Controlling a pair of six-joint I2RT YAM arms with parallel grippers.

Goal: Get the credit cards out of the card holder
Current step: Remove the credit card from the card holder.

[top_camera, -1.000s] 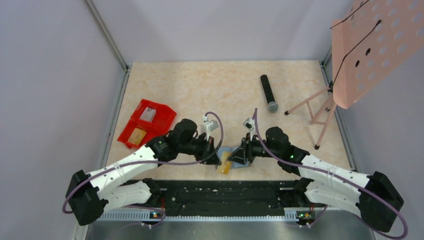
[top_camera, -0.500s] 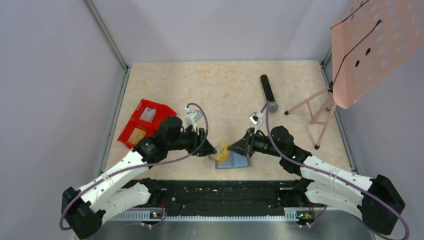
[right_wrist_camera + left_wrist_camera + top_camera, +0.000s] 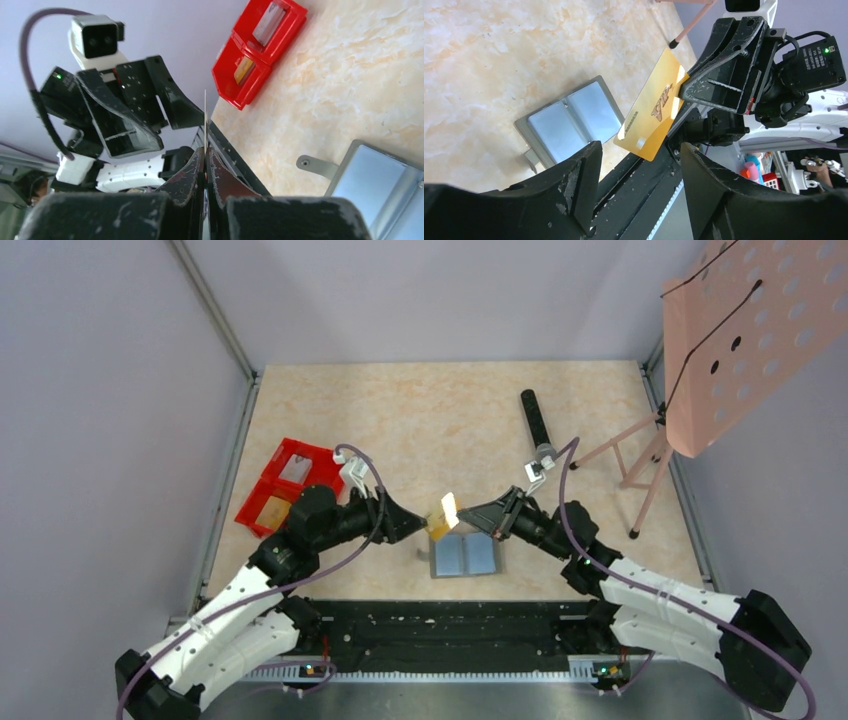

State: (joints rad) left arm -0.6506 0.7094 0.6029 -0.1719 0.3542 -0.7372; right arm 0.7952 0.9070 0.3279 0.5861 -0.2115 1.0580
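Observation:
The card holder [image 3: 466, 555] lies open and flat on the table near the front edge, its pale blue inner panels up; it also shows in the left wrist view [image 3: 569, 117]. A gold credit card [image 3: 443, 512] hangs in the air above the holder's left side, and my right gripper [image 3: 463, 517] is shut on its right edge. In the right wrist view the card [image 3: 205, 117] appears edge-on, pinched between the jaws of that gripper [image 3: 205, 151]. My left gripper [image 3: 417, 531] stands open just left of the card, touching nothing; its fingers [image 3: 579, 185] frame the card [image 3: 651, 107].
A red two-compartment bin [image 3: 312, 450] at the left holds a grey card and an orange one. A black microphone [image 3: 537, 425] lies at the back right. A pink music stand [image 3: 735, 330] rises on the right, its legs [image 3: 625, 455] on the table.
The left gripper opened and moved up and toward the back of the table. The right gripper took the gold card over from the left one in the air and lifted it further up and away from the holder, which now lies uncovered.

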